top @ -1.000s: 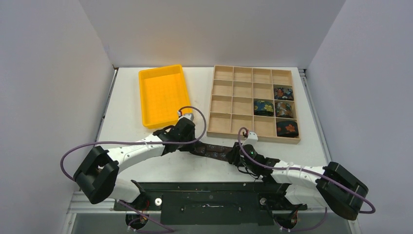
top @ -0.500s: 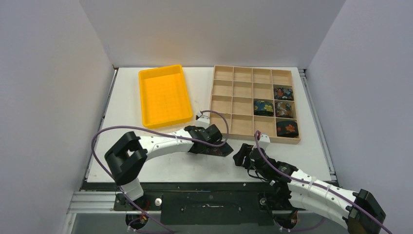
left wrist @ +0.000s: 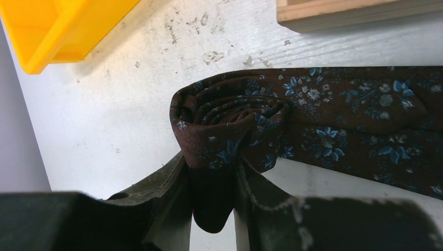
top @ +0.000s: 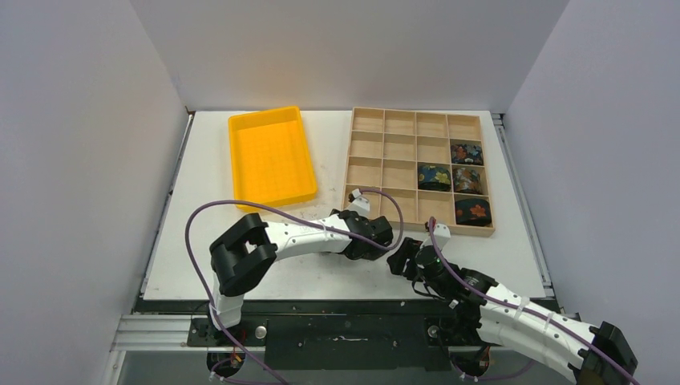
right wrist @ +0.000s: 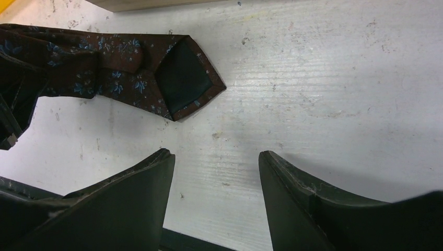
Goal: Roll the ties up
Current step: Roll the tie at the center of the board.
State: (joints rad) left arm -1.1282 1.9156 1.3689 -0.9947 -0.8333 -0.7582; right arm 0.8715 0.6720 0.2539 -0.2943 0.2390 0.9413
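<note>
A dark brown tie with a blue floral print lies on the white table. In the left wrist view its end is wound into a coil, and the flat strip runs off to the right. My left gripper is shut on the coil; in the top view it sits just in front of the wooden tray. The tie's pointed tip lies flat ahead of my right gripper, which is open and empty, apart from the tip. In the top view the right gripper is beside the left one. The arms hide most of the tie there.
The wooden cell tray stands at the back right, with several coiled floral ties in its right cells, such as one. Its edge shows in the left wrist view. An empty yellow bin stands at the back left.
My left gripper has turned almost on the spot. The right arm has swung its elbow toward the near edge; its gripper stays near the tie's tip.
</note>
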